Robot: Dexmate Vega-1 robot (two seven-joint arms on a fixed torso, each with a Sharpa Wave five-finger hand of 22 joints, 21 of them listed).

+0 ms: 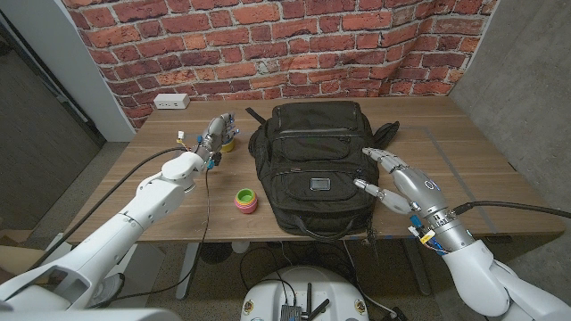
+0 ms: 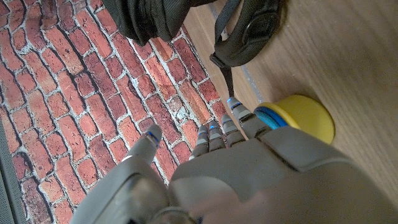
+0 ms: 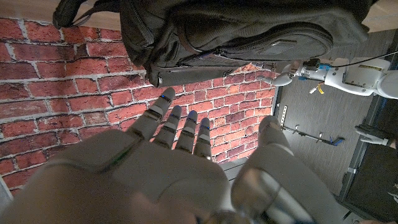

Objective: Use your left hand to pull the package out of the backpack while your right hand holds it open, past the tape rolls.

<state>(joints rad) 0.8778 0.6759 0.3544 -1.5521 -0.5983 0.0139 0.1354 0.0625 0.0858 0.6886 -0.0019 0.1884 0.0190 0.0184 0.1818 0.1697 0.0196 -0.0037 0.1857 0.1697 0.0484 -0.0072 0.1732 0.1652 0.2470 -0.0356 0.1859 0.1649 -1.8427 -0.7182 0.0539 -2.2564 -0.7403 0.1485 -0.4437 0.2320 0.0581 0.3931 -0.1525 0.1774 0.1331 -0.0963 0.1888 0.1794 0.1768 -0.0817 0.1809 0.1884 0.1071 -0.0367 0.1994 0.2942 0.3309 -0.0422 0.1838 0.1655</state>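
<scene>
Left arm in from the left, left hand (image 1: 214, 136) raised over the tabletop (image 1: 500, 169) near the far left of the backpack, fingers loosely apart and holding nothing, just beside a yellow-and-blue tape roll (image 1: 228, 141); same roll close past the fingertips (image 2: 231, 107) in the left wrist view, with a strap and buckle of the bag hanging beyond. Nearer the front edge, a second tape roll (image 1: 245, 200), green over pink, lying well apart from the left hand and just beside the bag's left flank. At centre, the black backpack (image 1: 312, 165), lying flat with its front panel up, zippers seemingly closed, no opening on show. No package on view, so presumably inside the bag; cannot tell where exactly. To the right, right hand (image 1: 393, 183) spread and empty, fingers pointing in toward the bag's right side, near it or perhaps just touching; contact not clear. Far back left, a white power strip (image 1: 170, 102) against the brick wall. Judged stage: the very start, both hands in approach, nothing gripped, bag not yet held open. Next move, by this reading: right hand onto the bag's top edge or zipper flap to spread a mouth, then left hand brought across past the two rolls without knocking them, and into the opening for the package. Likely hitch: soft fabric sagging shut, and the yellow roll sitting right in the left hand's path.
</scene>
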